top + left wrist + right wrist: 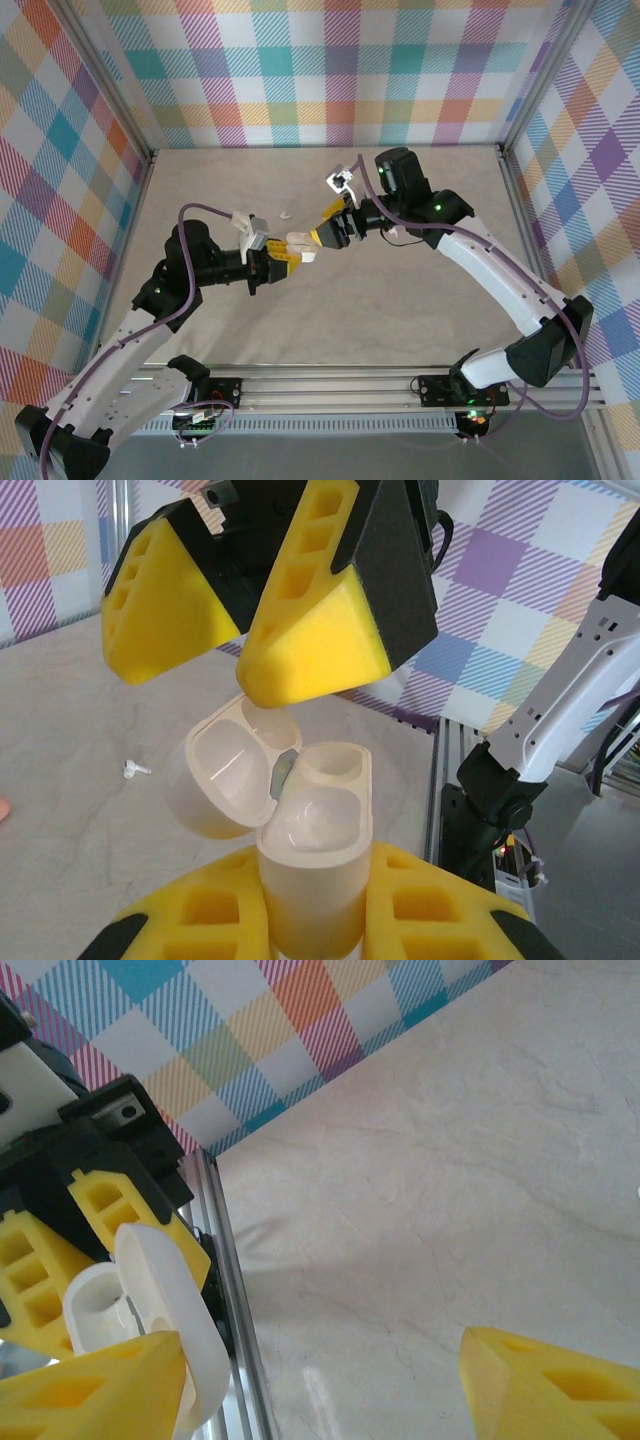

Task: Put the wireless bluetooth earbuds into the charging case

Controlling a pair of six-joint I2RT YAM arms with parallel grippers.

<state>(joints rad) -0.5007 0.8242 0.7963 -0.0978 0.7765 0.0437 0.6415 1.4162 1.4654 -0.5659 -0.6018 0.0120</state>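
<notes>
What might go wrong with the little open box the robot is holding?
The open right gripper hangs right by the lid of the charging case; a bump might flip it shut or twist the case in the left gripper. The white earbud on the table is tiny, so it may slip when grabbed.

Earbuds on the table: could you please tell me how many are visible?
1: a white earbud lies on the table, beyond the open case. Others may be hidden.
</notes>
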